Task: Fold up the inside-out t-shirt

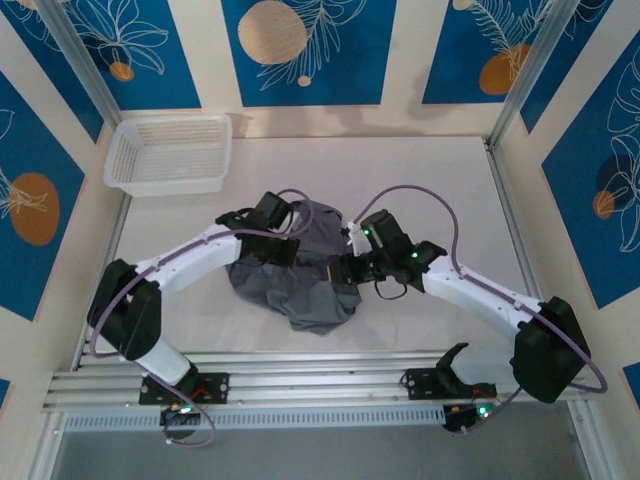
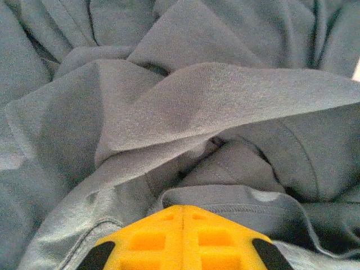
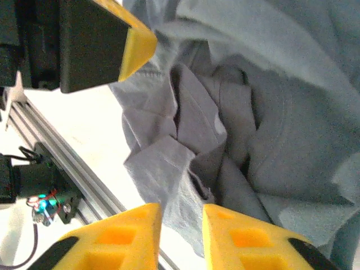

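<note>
The inside-out t-shirt (image 1: 300,280) lies crumpled in a dark grey heap at the middle of the table. My left gripper (image 1: 287,232) sits on the heap's far left part. In the left wrist view its yellow fingertips (image 2: 184,209) are pressed together, shut on nothing, beside a stitched hem of the t-shirt (image 2: 214,101). My right gripper (image 1: 350,264) is at the heap's right side. Its jaws (image 3: 181,211) stand a little apart, open, above a loose flap of the t-shirt (image 3: 169,163), with nothing pinched between them.
A white mesh basket (image 1: 170,152) stands at the back left corner. An aluminium rail (image 1: 320,385) runs along the table's near edge, also seen as the rail (image 3: 62,163) just beyond the shirt. The left gripper's finger (image 3: 135,48) hangs close to my right gripper.
</note>
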Action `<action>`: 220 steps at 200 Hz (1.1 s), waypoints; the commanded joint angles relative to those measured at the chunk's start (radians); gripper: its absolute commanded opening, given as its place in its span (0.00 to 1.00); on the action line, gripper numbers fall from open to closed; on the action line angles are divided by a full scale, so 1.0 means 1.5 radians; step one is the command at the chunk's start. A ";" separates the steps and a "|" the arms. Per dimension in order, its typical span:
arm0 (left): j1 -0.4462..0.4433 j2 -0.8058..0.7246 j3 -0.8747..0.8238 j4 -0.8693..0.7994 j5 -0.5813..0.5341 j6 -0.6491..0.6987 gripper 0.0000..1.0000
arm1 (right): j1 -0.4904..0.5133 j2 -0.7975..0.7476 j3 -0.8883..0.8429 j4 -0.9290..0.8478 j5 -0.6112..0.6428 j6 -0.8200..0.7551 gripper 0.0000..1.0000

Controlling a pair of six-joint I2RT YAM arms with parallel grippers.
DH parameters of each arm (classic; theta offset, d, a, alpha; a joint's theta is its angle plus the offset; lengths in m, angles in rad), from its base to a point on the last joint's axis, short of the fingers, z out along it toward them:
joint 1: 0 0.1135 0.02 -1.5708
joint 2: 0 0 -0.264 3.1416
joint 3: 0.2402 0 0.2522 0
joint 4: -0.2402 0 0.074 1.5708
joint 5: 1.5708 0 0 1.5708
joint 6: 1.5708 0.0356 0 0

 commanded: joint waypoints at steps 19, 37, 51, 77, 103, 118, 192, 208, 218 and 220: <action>0.004 0.035 0.071 -0.112 -0.021 -0.059 0.24 | -0.002 -0.027 0.005 0.028 0.035 -0.031 0.34; -0.011 0.066 0.074 -0.109 -0.035 -0.118 0.33 | -0.003 -0.019 0.009 0.025 0.034 -0.023 0.34; -0.017 0.089 0.073 -0.106 -0.049 -0.179 0.34 | -0.004 -0.014 0.013 0.017 0.029 -0.020 0.34; -0.022 0.127 0.062 -0.063 -0.001 -0.259 0.34 | -0.004 -0.015 0.012 0.008 0.029 -0.016 0.34; -0.026 0.153 0.073 -0.085 -0.016 -0.283 0.29 | -0.004 -0.019 0.006 0.008 0.031 -0.014 0.34; -0.026 0.148 0.068 -0.097 -0.034 -0.283 0.23 | -0.004 -0.020 0.001 0.012 0.031 -0.013 0.34; -0.025 0.080 0.058 -0.131 -0.059 -0.257 0.00 | -0.004 -0.009 0.010 0.018 0.025 -0.016 0.35; -0.023 0.045 0.081 -0.131 -0.046 -0.236 0.00 | -0.001 -0.021 0.013 0.034 0.009 -0.033 0.37; -0.023 0.020 0.099 -0.112 -0.014 -0.216 0.00 | 0.005 -0.034 0.011 0.064 -0.006 -0.060 0.41; -0.023 0.016 0.103 -0.109 -0.007 -0.214 0.00 | 0.008 -0.036 0.010 0.070 -0.008 -0.066 0.42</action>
